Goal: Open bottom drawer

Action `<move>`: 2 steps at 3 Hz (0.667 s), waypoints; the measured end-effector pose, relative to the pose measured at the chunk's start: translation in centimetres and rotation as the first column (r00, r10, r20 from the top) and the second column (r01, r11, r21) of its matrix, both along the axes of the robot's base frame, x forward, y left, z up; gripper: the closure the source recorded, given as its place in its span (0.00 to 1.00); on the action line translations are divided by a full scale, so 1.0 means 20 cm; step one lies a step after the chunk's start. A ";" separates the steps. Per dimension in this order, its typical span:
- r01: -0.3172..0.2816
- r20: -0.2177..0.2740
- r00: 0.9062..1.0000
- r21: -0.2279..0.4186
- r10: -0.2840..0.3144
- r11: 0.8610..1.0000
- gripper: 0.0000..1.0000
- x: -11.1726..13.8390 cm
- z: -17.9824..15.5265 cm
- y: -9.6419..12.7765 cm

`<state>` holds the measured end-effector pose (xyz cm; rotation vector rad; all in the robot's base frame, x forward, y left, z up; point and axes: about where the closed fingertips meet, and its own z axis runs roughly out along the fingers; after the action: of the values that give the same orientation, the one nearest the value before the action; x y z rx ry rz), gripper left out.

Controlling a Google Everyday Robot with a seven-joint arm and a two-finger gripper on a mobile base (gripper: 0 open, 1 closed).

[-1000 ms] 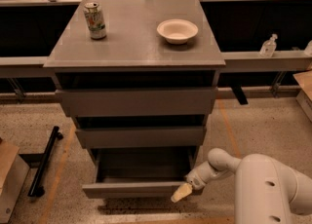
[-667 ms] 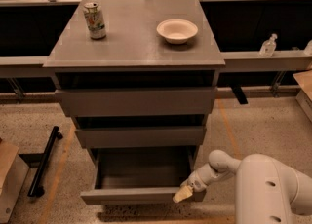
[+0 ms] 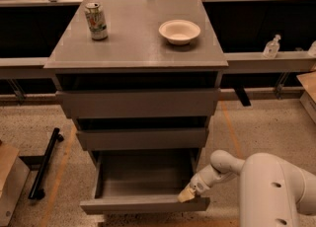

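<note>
Cabinet top with can and bowl, speckled floor, bottom drawer open, hand at its front, grip unclear.

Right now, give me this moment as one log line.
bottom drawer: pulled out, inside visible | gripper: at its front's right end, top edge | cabinet top: can, bowl
</note>
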<state>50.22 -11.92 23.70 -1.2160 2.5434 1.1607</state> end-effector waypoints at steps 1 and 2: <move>0.001 0.046 0.999 0.000 -0.001 1.000 1.00 0.07 0.12 -0.02; -0.002 0.159 0.987 -0.002 0.002 1.000 0.82 0.20 0.31 -0.03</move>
<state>54.23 -12.49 29.98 -1.2580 2.4271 1.0176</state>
